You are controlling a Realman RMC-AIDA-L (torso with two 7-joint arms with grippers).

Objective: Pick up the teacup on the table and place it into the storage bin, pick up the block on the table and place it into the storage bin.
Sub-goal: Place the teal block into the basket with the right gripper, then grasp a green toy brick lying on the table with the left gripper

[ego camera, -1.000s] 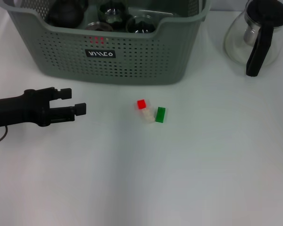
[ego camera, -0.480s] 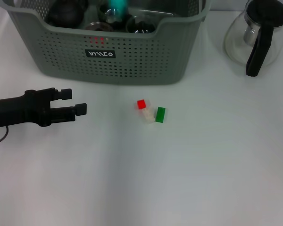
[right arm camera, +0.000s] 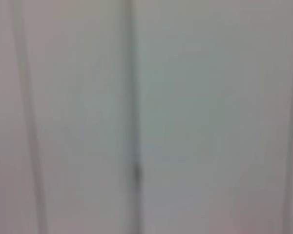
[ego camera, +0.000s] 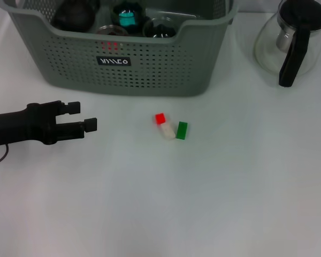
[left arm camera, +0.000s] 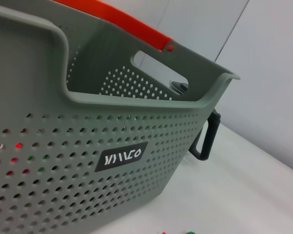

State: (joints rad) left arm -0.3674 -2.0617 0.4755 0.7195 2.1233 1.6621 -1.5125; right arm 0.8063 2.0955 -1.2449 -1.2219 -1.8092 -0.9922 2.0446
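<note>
The grey-green storage bin stands at the back of the table, with dark round items and a teal-topped one inside; which of them is a teacup I cannot tell. The left wrist view shows the bin's perforated wall close up. Three small blocks lie together mid-table: red, white and green. My left gripper hovers open low at the left, pointing toward the blocks, well short of them and holding nothing. The right gripper is out of view.
A glass carafe with a black handle stands at the back right. The white table stretches in front of the blocks and to their right.
Inside the bin a teal-coloured thing appeared and settled among the dark items. My left arm and the blocks have not moved.
</note>
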